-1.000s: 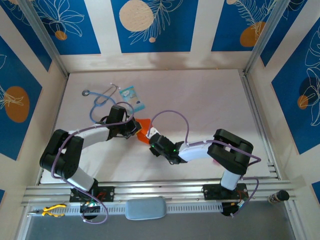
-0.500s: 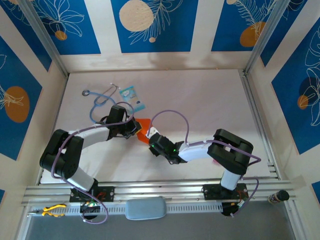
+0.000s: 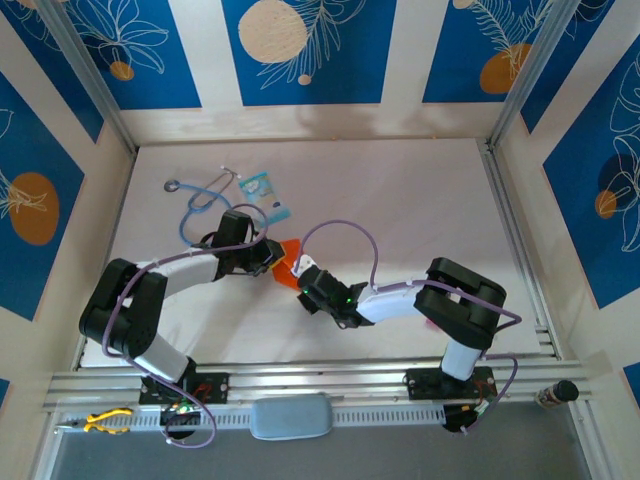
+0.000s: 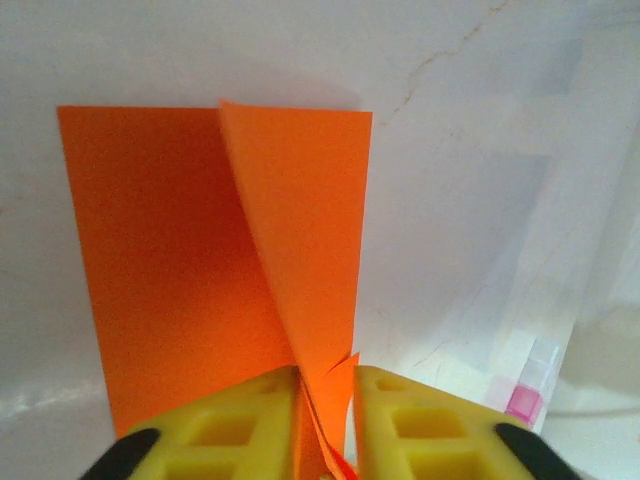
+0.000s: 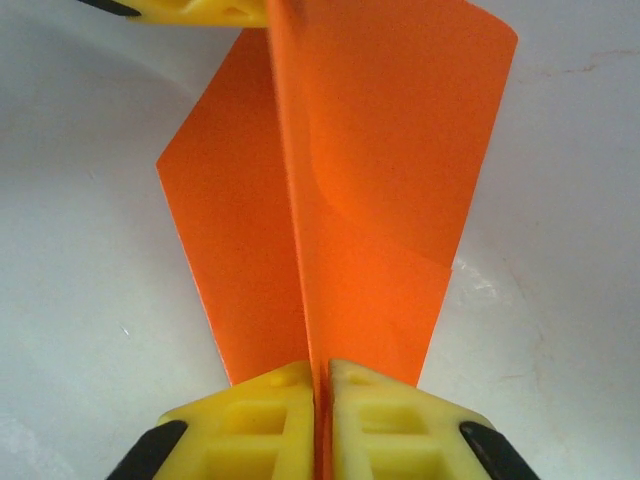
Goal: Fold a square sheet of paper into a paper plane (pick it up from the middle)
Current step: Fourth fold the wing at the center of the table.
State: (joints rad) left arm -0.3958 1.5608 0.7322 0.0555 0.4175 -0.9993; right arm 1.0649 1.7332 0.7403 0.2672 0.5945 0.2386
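**Orange sheet pinched from one end, middle ridge raised**
The left hand (image 4: 325,398) is slightly open around the near-left end of the square sheet of paper (image 4: 190,250). The sheet sits mid-desk (image 3: 420,200), and the right hand (image 5: 320,388) grips its opposite end. I judge this a middle stage: a centre fold is forming, with nose corners folded in and wings not yet done.

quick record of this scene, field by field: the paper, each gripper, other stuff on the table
paper: orange sheet, partly folded, one flap raised off the table
left gripper: slightly open around one edge of the sheet
right gripper: shut on the opposite edge
stage: mid-fold, pointed nose already formed
other items: stethoscope and light-blue packet, far left, apart from the paper
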